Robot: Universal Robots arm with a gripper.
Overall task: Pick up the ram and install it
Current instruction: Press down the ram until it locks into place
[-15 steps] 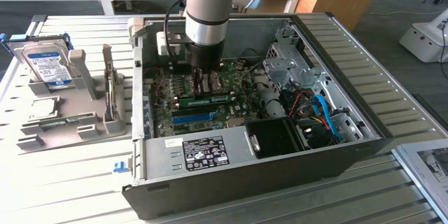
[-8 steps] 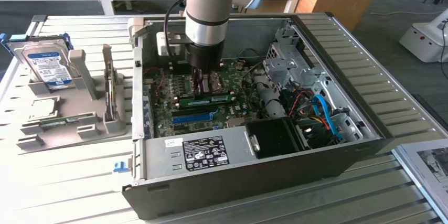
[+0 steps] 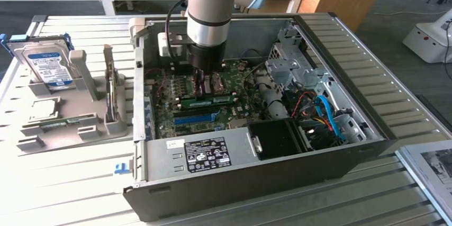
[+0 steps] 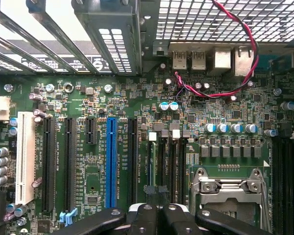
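The ram (image 3: 211,100) is a narrow green stick with a white label. It lies across the motherboard (image 3: 236,114) inside the open computer case (image 3: 353,78), lined up along the memory slots. My gripper (image 3: 202,89) hangs straight down into the case with its dark fingers shut together, and their tips are at the ram's top edge. I cannot tell whether they touch it. In the wrist view the shut black fingers (image 4: 143,218) sit over the memory slots (image 4: 172,166) beside the processor socket (image 4: 230,188), and they hide part of the ram.
A grey holder (image 3: 71,125) at the exterior view's left carries a silver hard drive (image 3: 50,67) and a thin upright board (image 3: 109,86). Inside the case are a blue slot (image 3: 194,118), the power supply (image 3: 201,154), a black fan (image 3: 279,138) and drive cages with cables (image 3: 318,109).
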